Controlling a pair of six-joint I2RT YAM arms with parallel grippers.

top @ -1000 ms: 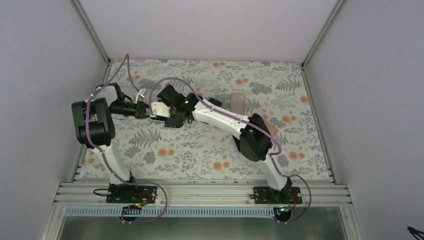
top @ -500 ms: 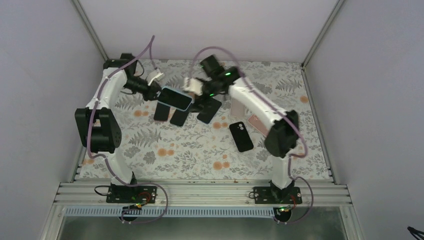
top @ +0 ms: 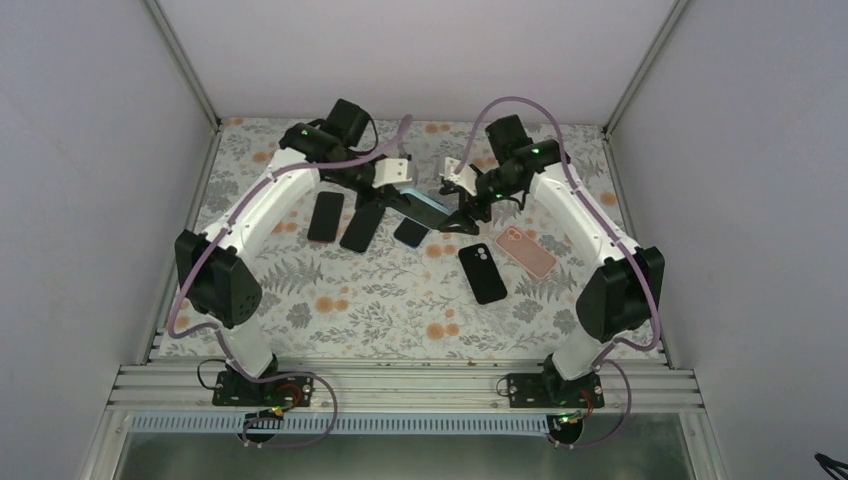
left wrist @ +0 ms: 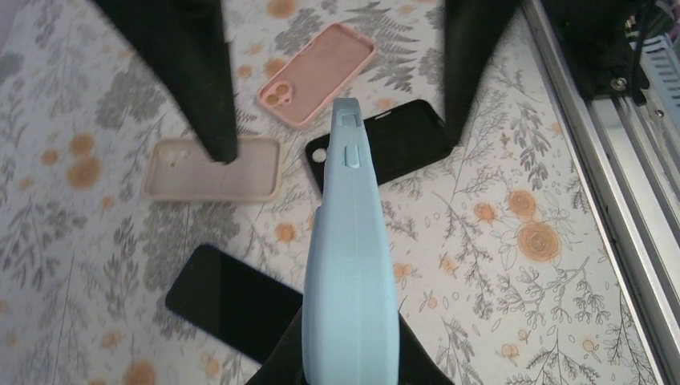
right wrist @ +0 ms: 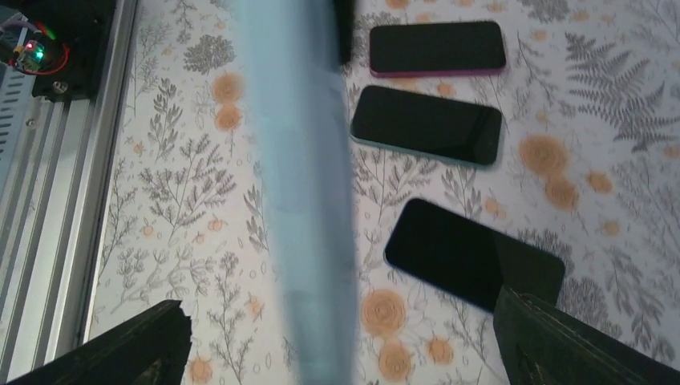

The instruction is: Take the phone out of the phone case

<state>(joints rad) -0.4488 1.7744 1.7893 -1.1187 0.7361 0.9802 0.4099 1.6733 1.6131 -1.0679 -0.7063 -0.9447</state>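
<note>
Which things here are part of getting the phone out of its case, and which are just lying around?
In the job: light blue cased phone; left gripper, shut on it; right gripper, open at its far end.
Lying about: pink case; black case; beige case; purple-edged phone; teal-edged phone; third dark-screened phone.

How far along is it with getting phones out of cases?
Seemingly done: three bare phones lie near a black case, pink case and beige case. In hand: the left hand holds up a blue-cased phone; the right hand is open around its far end. Left: pulling it out.
</note>
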